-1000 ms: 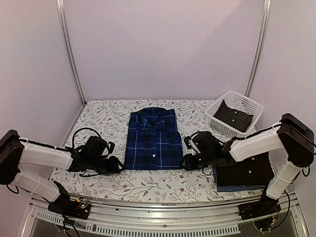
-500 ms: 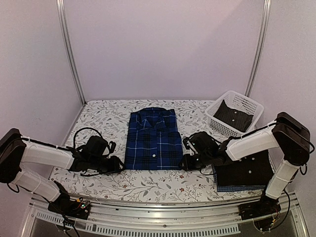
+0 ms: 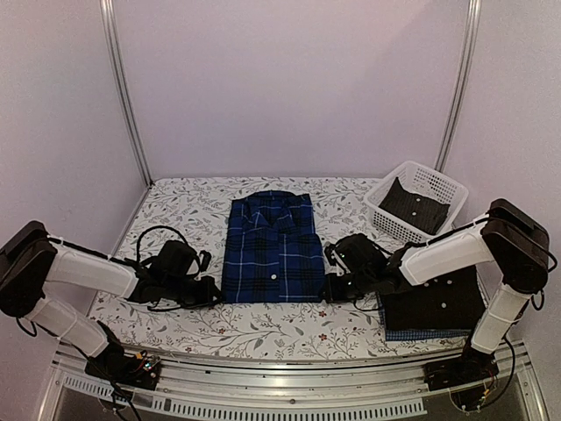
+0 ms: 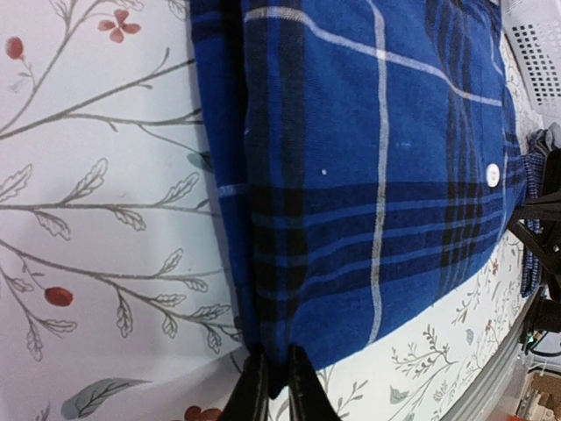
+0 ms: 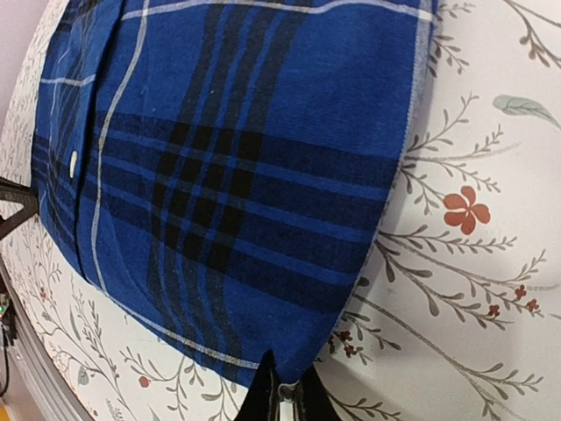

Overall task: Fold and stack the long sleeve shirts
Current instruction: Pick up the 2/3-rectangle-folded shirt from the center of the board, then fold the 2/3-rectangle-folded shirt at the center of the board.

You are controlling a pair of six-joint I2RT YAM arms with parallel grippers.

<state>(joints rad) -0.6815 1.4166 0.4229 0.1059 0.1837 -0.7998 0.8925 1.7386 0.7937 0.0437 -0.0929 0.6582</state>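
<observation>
The dark blue plaid shirt lies folded flat in the middle of the table, collar at the far end. My left gripper is shut on its near left corner, and the left wrist view shows the cloth pinched between the fingers of that gripper. My right gripper is shut on the near right corner, where the plaid hem runs into the closed gripper. At the near right, the black shirt lies folded on top of the fine blue check shirt.
A white lattice basket stands at the far right with a dark garment in it. The floral tablecloth covers the table. Metal frame posts rise at the back corners. The right arm's forearm reaches over the stacked shirts.
Both grippers have shut onto the plaid shirt's near corners. The left arm has edged slightly right, toward the shirt. The shirt still lies flat.
</observation>
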